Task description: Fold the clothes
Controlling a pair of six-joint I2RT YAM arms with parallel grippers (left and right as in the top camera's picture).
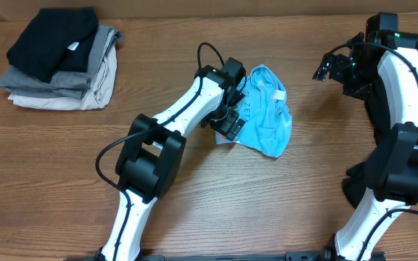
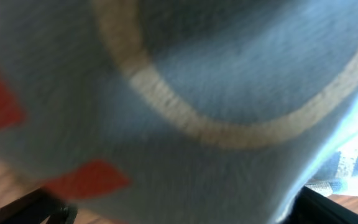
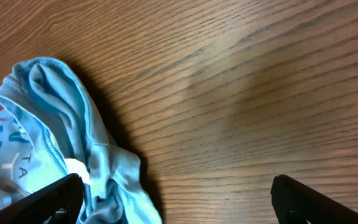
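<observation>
The light blue T-shirt [image 1: 271, 116] lies crumpled in the middle of the tabletop [image 1: 267, 210], its longer run going from the far side toward the robot. The left gripper [image 1: 231, 125] sits right against its left edge, jaws spread wide, cloth in front of them but nothing pinched that I can see. The right gripper [image 1: 334, 69], also wide open and empty, hovers over bare wood off the shirt's right side, so the left one looks the nearer for a first grab.

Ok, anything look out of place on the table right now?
The light blue T-shirt lies bunched in a crumpled heap mid-table at the open left gripper, lettering half hidden. The folded pile at far left looks tidy.
</observation>
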